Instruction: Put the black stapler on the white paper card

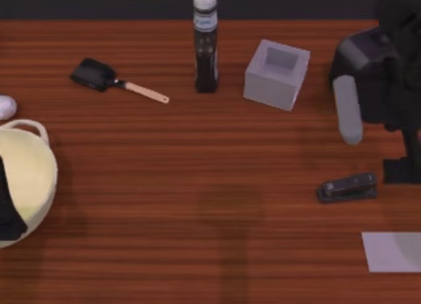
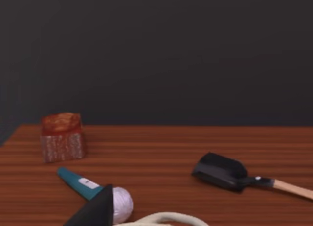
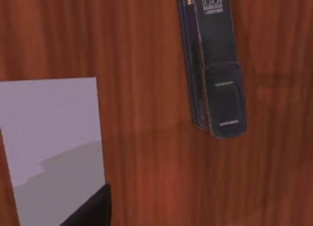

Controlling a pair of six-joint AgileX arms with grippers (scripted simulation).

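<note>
Small, low black stapler with greyish top strip (image 1: 346,187) lies on the wooden tabletop (image 1: 210,179), just beside the flat white paper card (image 1: 393,251), not touching it. Right gripper (image 1: 401,166) hovers beside the stapler, approach step; jaws' opening cannot be told. Next: descend, grasp the stapler, carry it onto the card.

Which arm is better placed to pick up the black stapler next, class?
The right arm. Its tool hangs just beside the black stapler, with the white paper card close by. The left arm sits far off at the table's left edge, over the basket.

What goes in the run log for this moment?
black stapler: on table, off white paper card | right arm: above stapler | left arm: parked left
</note>
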